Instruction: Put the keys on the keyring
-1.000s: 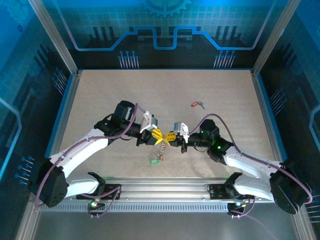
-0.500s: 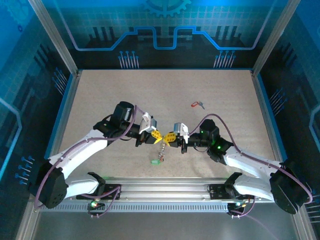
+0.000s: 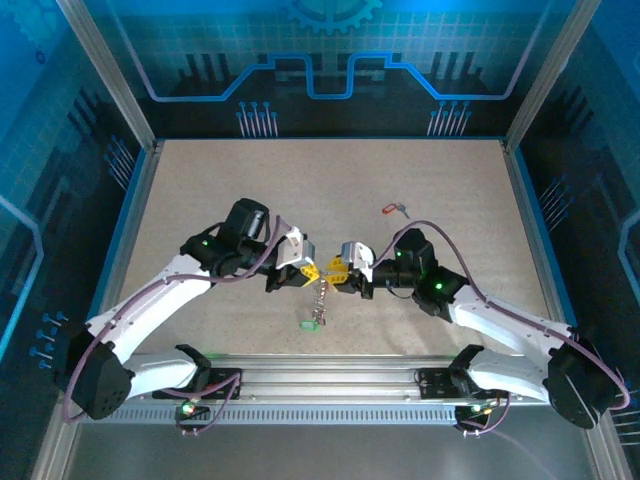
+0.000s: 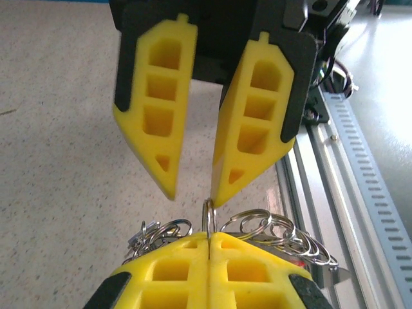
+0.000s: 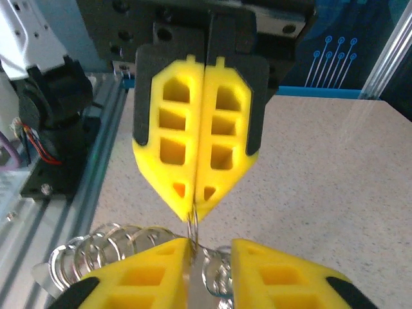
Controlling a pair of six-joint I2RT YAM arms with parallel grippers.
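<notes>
**Item 1. Left hand** (image 4: pixel 209 239): clenched on the keyring (image 4: pixel 208 215). The yellow pads are pressed flat together, and the thin wire loop is pinched upright at their tips.

**Item 2. Right hand** (image 4: pixel 194 196): released, tips parted. It faces the left hand tip to tip. One tip touches the top of the loop (the other stands clear of it).

**Item 3. Keyring:** held between the two hands above the desk (image 3: pixel 200 200), near its middle and somewhat toward the near edge. A cluster of silver rings (image 4: pixel 277 228) hangs just beside the grip. A strand (image 3: pixel 320 293) trails down to a green tag (image 3: pixel 312 322), closer to the near edge.

**Item 4. Red-tag key** (image 3: pixel 393 209): lies on the desk toward the far right, well apart from both hands.
</notes>
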